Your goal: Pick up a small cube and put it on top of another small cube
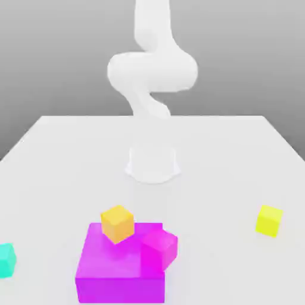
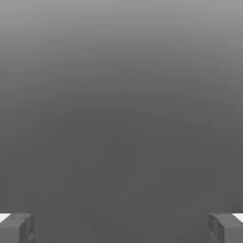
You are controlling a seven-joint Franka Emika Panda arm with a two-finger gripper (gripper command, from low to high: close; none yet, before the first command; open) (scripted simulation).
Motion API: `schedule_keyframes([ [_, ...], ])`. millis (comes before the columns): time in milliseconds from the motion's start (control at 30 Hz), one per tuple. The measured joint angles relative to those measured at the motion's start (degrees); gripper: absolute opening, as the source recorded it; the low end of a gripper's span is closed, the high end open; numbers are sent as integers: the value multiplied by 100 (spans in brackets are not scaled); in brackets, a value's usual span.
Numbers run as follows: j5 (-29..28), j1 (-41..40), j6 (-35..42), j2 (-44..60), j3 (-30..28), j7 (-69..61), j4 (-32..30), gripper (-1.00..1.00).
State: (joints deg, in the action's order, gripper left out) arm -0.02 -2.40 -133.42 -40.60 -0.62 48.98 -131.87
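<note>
While the gripper [image 2: 121, 228] stands fully open and empty, the teal cube [image 1: 6, 260], resting at the exterior view's left edge, appears rigid and light; grasp across two opposite flat faces.

White table [image 1: 238, 155], plain grey backdrop, soft even light

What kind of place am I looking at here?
Probably a simulated robot test bench, not a real room: a plain white table, a blank grey backdrop, a smooth white robot arm and flat-coloured toy cubes, like the small orange cube.
</note>
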Motion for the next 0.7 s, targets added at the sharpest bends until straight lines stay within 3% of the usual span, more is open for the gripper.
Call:
schedule_keyframes([
  [700,321,-1811,-1370,4403,-912,2398,-68,0],
])
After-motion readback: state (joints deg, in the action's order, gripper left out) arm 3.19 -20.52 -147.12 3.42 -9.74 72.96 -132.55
